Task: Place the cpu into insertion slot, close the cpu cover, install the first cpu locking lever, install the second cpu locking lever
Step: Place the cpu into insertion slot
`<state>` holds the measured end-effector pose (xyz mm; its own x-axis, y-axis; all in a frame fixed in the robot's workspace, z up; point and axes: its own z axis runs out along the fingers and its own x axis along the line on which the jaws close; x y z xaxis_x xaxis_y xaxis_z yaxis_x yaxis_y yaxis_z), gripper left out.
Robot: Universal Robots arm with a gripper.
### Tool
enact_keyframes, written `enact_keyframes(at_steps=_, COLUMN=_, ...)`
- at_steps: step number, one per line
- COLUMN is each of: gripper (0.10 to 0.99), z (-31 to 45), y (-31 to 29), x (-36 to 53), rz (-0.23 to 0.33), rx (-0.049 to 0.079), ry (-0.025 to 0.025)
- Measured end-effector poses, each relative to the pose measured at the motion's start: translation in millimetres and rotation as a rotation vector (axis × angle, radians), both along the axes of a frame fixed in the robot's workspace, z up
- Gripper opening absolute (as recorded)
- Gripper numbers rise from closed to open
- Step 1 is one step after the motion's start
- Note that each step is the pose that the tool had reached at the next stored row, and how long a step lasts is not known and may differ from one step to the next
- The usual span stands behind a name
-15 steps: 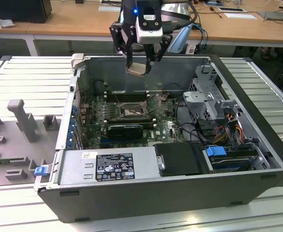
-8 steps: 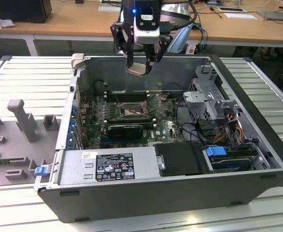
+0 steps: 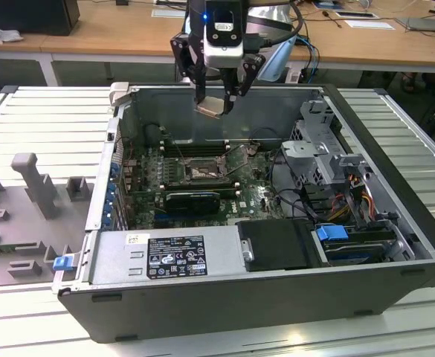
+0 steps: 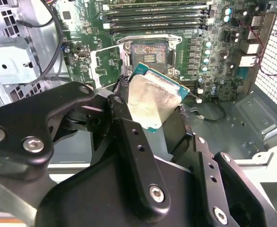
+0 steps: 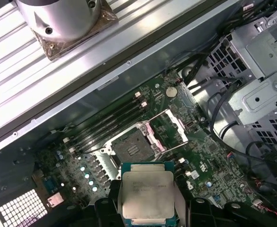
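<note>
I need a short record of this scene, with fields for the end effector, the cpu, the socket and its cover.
cpu: held in the air, not yet in the socket
end effector: shut on the cpu, above the open computer case
insertion slot: empty, on the green board
cpu cover: swung open, beside the slot
work done: cpu picked up; nothing is placed or closed

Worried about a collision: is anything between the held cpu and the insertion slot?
Nothing visible does. The gripper holds the cpu up in the air; the insertion slot below lies bare, with its cpu cover swung open to one side.
</note>
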<state>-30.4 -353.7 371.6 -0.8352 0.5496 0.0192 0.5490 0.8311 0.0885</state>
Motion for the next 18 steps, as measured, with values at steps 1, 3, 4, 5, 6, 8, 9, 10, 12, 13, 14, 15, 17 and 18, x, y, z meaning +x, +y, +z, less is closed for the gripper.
enact_keyframes(at_steps=1, gripper=0.529, z=0.0, y=0.0, x=0.0, rz=-0.009, rx=0.0, ry=0.0)
enact_keyframes(at_steps=3, gripper=0.529, z=0.0, y=0.0, x=0.0, rz=-0.018, rx=0.0, ry=0.0)
enact_keyframes(at_steps=4, gripper=0.529, z=0.0, y=0.0, x=0.0, rz=-0.027, rx=0.0, ry=0.0)
enact_keyframes(at_steps=5, gripper=0.529, z=0.0, y=0.0, x=0.0, rz=-0.034, rx=0.0, ry=0.0)
enact_keyframes(at_steps=6, gripper=0.529, z=-0.1, y=0.0, x=0.0, rz=-0.041, rx=0.0, ry=0.0)
enact_keyframes(at_steps=8, gripper=0.529, z=-0.1, y=0.0, x=0.0, rz=-0.055, rx=0.0, ry=0.0)
enact_keyframes(at_steps=9, gripper=0.529, z=-0.1, y=0.0, x=0.0, rz=-0.061, rx=0.0, ry=0.0)
enact_keyframes(at_steps=10, gripper=0.529, z=-0.2, y=0.0, x=0.0, rz=-0.074, rx=0.0, ry=0.0)
enact_keyframes(at_steps=12, gripper=0.529, z=-0.2, y=0.0, x=0.0, rz=-0.088, rx=0.0, ry=0.0)
enact_keyframes(at_steps=13, gripper=0.529, z=-0.2, y=0.0, x=0.0, rz=-0.101, rx=0.0, ry=0.0)
enact_keyframes(at_steps=14, gripper=0.529, z=-0.3, y=0.0, x=0.0, rz=-0.115, rx=0.0, ry=0.0)
enact_keyframes(at_steps=15, gripper=0.529, z=-0.3, y=0.0, x=0.0, rz=-0.126, rx=0.0, ry=0.0001)
enact_keyframes(at_steps=17, gripper=0.529, z=-0.3, y=0.0, x=0.0, rz=-0.141, rx=0.0, ry=0.0)
enact_keyframes(at_steps=18, gripper=0.529, z=-0.3, y=0.0, x=0.0, rz=-0.15, rx=0.0, ry=0.0)
